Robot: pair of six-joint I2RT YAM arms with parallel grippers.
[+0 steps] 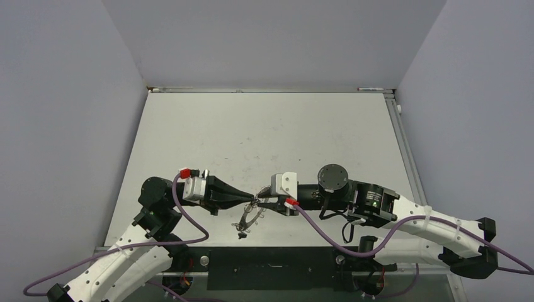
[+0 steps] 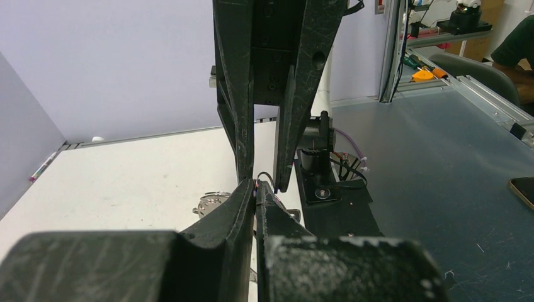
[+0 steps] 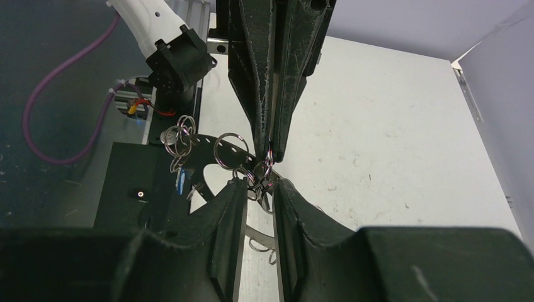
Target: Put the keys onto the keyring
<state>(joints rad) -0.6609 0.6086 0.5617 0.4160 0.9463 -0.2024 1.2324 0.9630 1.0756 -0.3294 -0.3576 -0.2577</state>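
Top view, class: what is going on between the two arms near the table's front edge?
Both grippers meet tip to tip at the keyring. The left gripper is pinched shut on one of its thin wire loops; the right gripper straddles the ring's rim, its grip unclear. Whether anything is threaded on yet cannot be told.

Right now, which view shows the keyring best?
Right wrist: the keyring is close, its wire loops distinct. Top external shows the keyring tiny between the arms; left wrist shows only a sliver behind the jaws.
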